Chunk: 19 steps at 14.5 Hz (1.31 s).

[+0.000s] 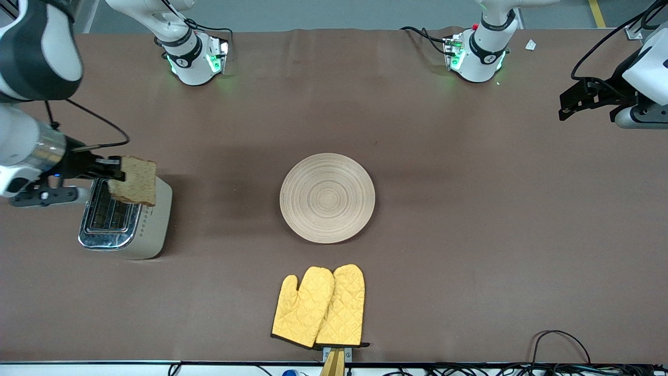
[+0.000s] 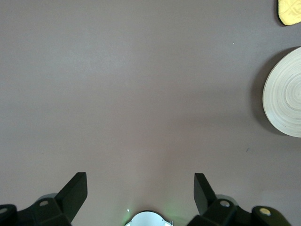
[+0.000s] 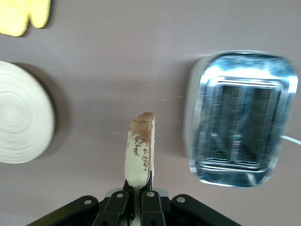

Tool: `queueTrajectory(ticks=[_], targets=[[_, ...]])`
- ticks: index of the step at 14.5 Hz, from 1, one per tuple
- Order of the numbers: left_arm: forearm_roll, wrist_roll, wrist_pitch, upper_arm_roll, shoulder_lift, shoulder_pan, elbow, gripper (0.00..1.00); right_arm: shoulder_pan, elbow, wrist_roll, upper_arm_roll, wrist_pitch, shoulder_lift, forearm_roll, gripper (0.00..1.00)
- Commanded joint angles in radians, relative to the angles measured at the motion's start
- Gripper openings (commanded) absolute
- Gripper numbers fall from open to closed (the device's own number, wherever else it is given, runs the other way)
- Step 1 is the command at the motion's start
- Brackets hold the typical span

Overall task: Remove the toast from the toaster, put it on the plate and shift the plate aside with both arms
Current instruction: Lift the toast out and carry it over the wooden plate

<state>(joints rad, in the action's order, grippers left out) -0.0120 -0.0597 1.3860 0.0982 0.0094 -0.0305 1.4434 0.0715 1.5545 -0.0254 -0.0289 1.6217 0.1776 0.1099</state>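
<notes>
My right gripper (image 1: 119, 172) is shut on the toast (image 1: 135, 180), a speckled brown slice held on edge in the air over the toaster (image 1: 125, 219). In the right wrist view the toast (image 3: 139, 150) sticks out from between the fingers (image 3: 146, 183), edge on. The round pale beige plate (image 1: 327, 197) lies bare at the table's middle; it shows in the right wrist view (image 3: 21, 120) and the left wrist view (image 2: 284, 99). My left gripper (image 1: 576, 104) waits open and empty above the table at the left arm's end; its fingers (image 2: 74, 193) are wide apart.
The silver two-slot toaster (image 3: 242, 125) stands at the right arm's end of the table, its slots empty. A pair of yellow oven mitts (image 1: 319, 307) lies nearer the front camera than the plate. Cables lie at the table's front edge (image 1: 561, 344).
</notes>
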Motion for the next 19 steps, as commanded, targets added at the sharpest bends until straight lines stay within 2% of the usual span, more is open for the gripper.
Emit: queueTrajectory(ticks=[1,5,6,8,9,12,13,15,19], targets=[[0.01,0.008,-0.022,0.001,0.012,0.003,-0.026,1.0,0.072,0.025,-0.149,0.004,0.053,0.008,0.068,0.01],[0.01,0.008,-0.022,0.001,0.012,0.003,-0.026,1.0,0.178,0.125,-0.257,0.004,0.196,0.023,0.115,0.02],[0.01,0.008,-0.022,0.001,0.012,0.003,-0.026,1.0,0.192,0.183,-0.257,0.004,0.243,0.022,0.167,0.01],[0.01,0.008,-0.022,0.001,0.012,0.001,-0.026,1.0,0.198,0.309,-0.255,0.003,0.384,0.017,0.343,0.0],[0.01,0.008,-0.022,0.001,0.012,0.001,-0.026,1.0,0.218,0.346,-0.255,0.003,0.435,0.017,0.402,0.0],[0.01,0.008,-0.022,0.001,0.012,0.003,-0.026,1.0,0.324,0.47,-0.252,0.003,0.671,0.017,0.523,0.0],[0.01,0.008,-0.022,0.001,0.012,0.003,-0.026,1.0,0.37,0.489,-0.251,0.003,0.741,0.025,0.595,0.0],[0.01,0.008,-0.022,0.001,0.012,0.003,-0.026,1.0,0.415,0.492,-0.22,0.003,0.8,0.054,0.747,0.0],[0.01,0.008,-0.022,0.001,0.012,0.004,-0.026,1.0,0.473,0.499,-0.107,0.003,0.918,0.109,0.91,0.0]])
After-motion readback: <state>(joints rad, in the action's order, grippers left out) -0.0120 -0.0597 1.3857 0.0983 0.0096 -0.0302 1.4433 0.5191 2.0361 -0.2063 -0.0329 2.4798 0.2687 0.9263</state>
